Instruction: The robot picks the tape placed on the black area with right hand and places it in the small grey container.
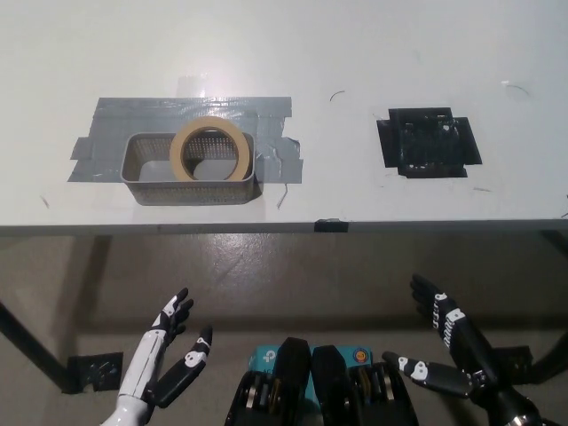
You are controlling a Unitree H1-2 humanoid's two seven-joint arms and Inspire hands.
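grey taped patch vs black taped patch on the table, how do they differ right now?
The grey taped patch is wider and sits on the table's left; the black taped patch is smaller, squarer, on the right. The grey one carries the small grey container with the tape leaning inside; the black one is bare. Both lie flat.
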